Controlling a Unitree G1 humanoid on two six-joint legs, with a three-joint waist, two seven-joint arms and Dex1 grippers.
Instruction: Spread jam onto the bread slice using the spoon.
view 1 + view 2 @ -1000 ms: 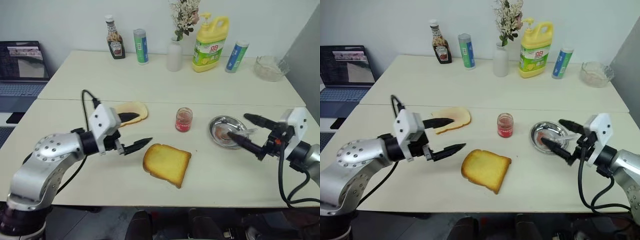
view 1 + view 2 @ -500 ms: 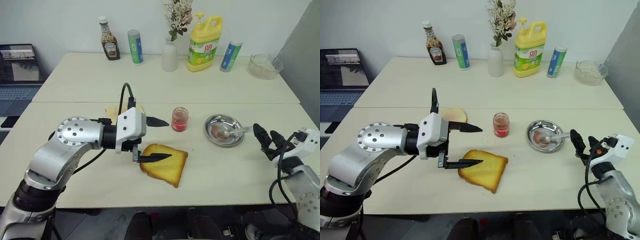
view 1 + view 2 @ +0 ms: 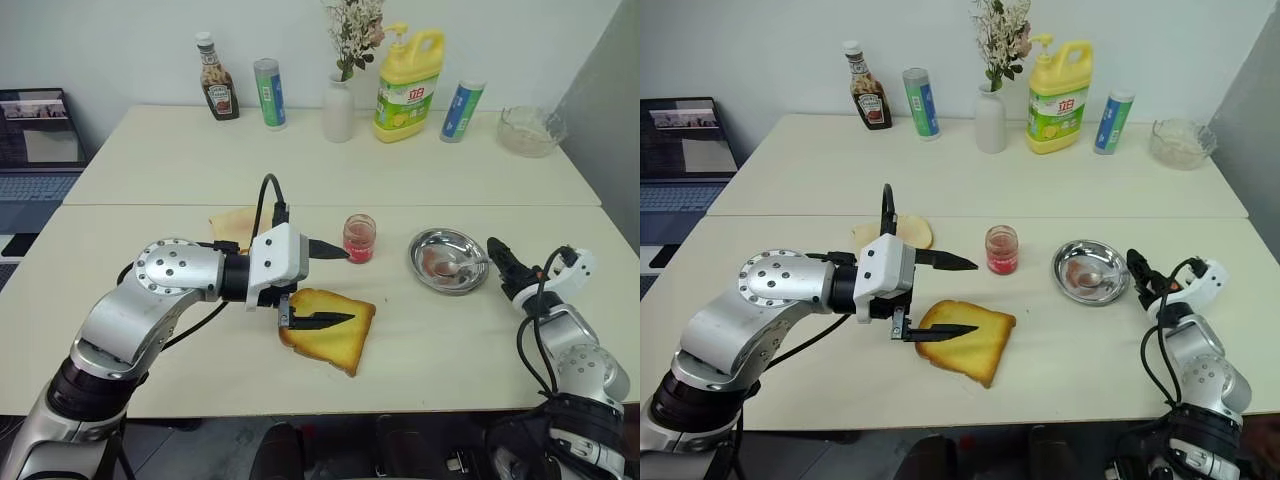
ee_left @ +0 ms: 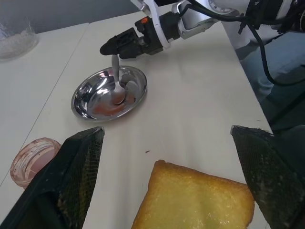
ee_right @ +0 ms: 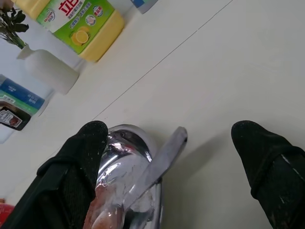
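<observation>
So the left gripper (image 3: 328, 285) is held wide open over the near-left part of the bread slice (image 3: 335, 328), one black finger above the toast and the other up beside the jam (image 3: 359, 238), and nothing is gripped between them. The spoon (image 4: 116, 86) is left lying in the round steel dish (image 3: 448, 261), bowl down in a reddish smear with its handle propped over the rim toward the right gripper (image 5: 176, 157). That gripper's fingers are spread wide on either side of the handle tip, though contact probably isn't made yet, it's hard to call from these angles.
</observation>
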